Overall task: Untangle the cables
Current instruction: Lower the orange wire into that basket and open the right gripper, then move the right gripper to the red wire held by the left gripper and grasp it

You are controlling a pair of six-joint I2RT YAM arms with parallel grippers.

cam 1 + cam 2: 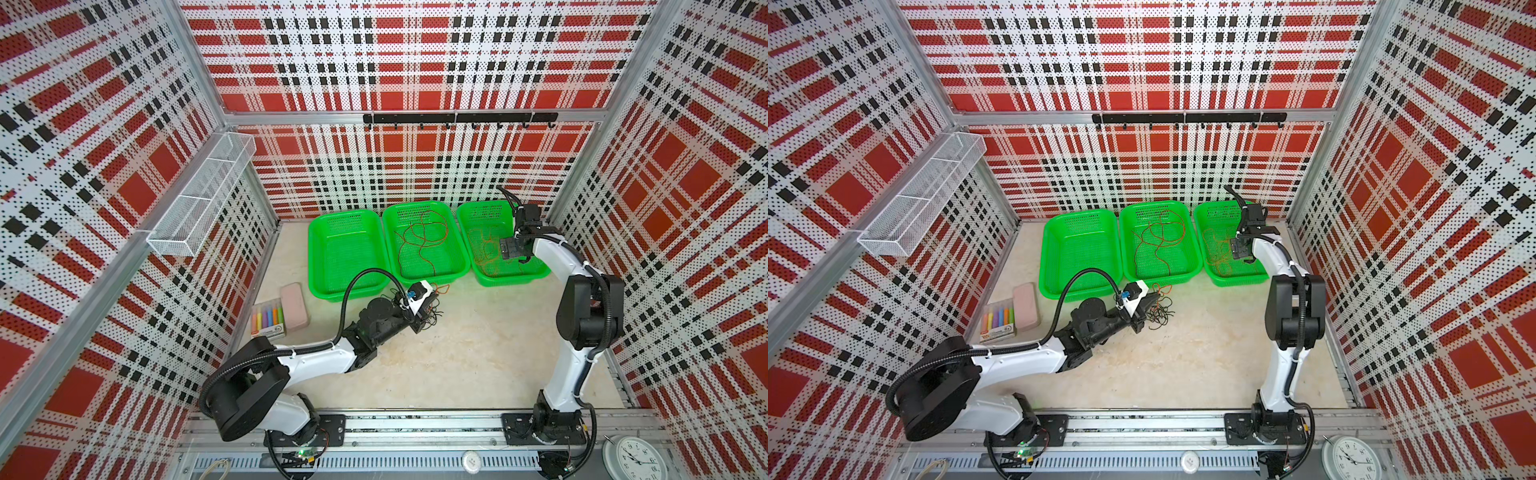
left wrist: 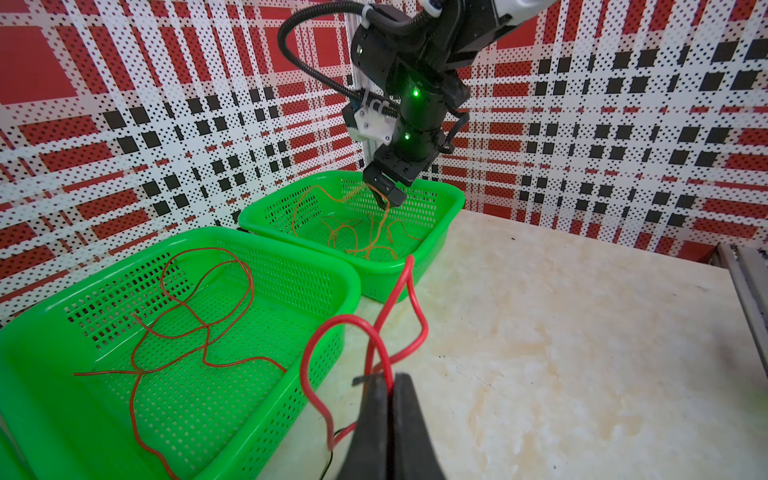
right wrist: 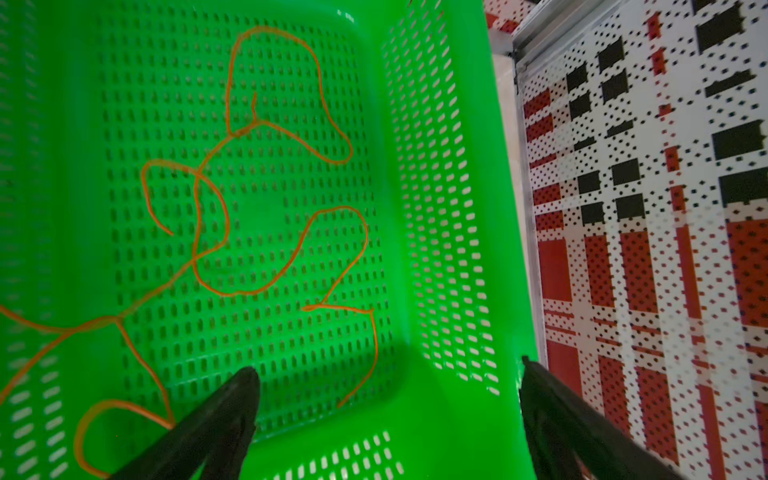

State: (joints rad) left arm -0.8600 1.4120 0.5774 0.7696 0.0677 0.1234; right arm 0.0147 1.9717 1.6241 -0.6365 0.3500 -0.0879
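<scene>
Robot cell seen from above, with three green baskets in a row at the back of a pale surface (image 1: 478, 353). The left tool (image 2: 390, 381) is clenched on a loop of red cable (image 2: 345, 318), just in front of the middle basket (image 1: 415, 204). A small black cable tangle (image 1: 1160, 316) lies on the surface directly beside this tool. Whether red and black are knotted together there cannot be told. More red cable (image 1: 419, 249) lies loose inside the middle basket.

Well apart to the right, the right tool (image 3: 386, 368) hangs spread wide over the right basket (image 3: 436, 208), grasping nothing. Orange cable (image 3: 338, 307) sprawls on the basket floor below it.

The left arm is far nearer the tangle. The held red loop rises from the tool towards the middle basket, just beyond. Drawing it that way, away from the black strands, looks like the next move.
</scene>
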